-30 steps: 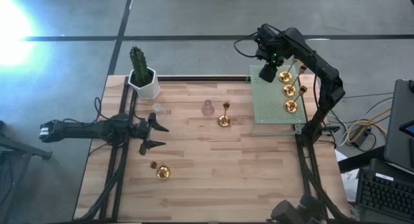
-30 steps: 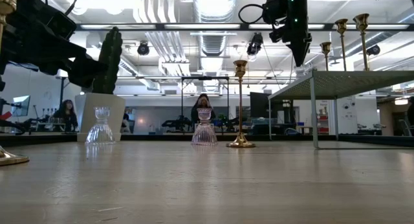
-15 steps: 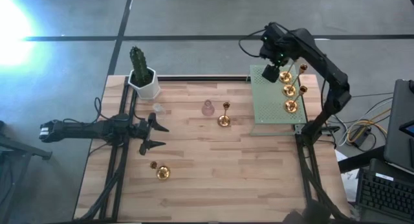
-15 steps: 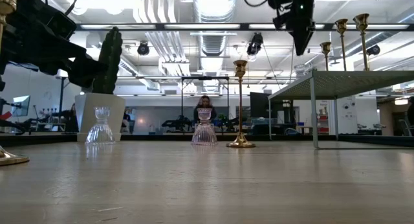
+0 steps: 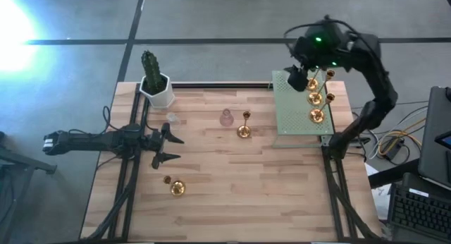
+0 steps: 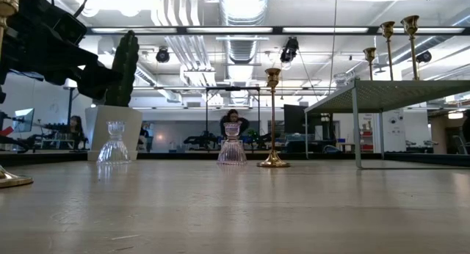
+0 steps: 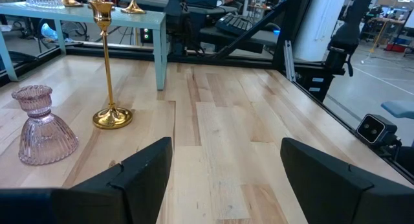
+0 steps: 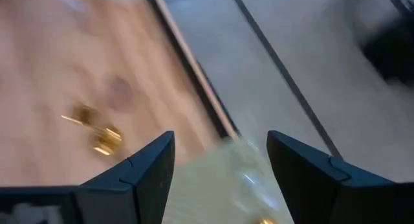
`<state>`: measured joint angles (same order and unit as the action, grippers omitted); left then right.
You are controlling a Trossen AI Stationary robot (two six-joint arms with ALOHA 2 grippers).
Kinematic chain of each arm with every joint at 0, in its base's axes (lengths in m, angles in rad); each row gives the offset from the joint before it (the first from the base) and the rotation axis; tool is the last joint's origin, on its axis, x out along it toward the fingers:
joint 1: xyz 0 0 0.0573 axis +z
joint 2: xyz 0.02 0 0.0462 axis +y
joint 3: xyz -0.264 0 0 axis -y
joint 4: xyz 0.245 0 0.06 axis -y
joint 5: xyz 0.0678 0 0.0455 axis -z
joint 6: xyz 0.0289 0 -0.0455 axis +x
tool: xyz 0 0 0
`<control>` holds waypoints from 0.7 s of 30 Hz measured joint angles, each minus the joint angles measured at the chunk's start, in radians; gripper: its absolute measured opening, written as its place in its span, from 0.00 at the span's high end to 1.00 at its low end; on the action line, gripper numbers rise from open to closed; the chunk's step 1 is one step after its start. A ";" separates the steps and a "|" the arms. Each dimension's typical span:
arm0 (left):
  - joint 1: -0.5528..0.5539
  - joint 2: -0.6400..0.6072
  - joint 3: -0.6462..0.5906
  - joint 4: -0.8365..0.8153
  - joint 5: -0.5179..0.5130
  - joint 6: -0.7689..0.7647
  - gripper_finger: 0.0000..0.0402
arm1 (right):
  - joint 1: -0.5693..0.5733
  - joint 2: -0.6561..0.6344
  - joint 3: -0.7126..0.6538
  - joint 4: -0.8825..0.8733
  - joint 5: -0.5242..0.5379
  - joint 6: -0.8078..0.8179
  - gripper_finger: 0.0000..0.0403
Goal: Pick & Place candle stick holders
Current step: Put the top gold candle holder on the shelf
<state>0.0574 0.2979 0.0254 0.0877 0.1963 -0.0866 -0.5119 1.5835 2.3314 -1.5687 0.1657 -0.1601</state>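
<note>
Gold holders: three on the raised green shelf (image 5: 289, 113) by the right gripper (image 5: 296, 80); one upright mid-tabletop (image 5: 244, 131); one upright near the front (image 5: 175, 188).
Glass holders: pink (image 5: 226, 118), clear (image 5: 172, 118).
Handling: gold looks stiff, slippery, top-heavy; grip the thin stem. Glass looks fragile.
Right gripper: fingers apart, empty, above the shelf.
Left gripper (image 5: 163, 147): wide open, empty, resting low.
Surface: smooth wooden tabletop (image 5: 232, 194).
Room: open workshop, a person seated far off (image 6: 232, 120).

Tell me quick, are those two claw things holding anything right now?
Left tool: open, empty, low over the wooden table.
Right tool: open, empty, raised above the pale green shelf.
</note>
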 joint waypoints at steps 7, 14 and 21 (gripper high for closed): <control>0.000 0.000 0.000 0.000 0.000 0.000 0.27 | 0.264 -0.053 -0.015 -0.007 -0.046 0.147 0.44; 0.000 0.000 0.000 0.000 0.000 0.000 0.27 | 0.520 -0.069 -0.101 -0.002 0.128 0.288 0.49; 0.000 0.000 0.000 0.000 0.000 0.000 0.27 | 0.659 -0.138 -0.282 -0.002 0.130 0.540 0.53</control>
<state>0.0574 0.2981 0.0254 0.0875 0.1966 -0.0864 0.1474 1.4458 2.0493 -1.5708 0.2952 0.3794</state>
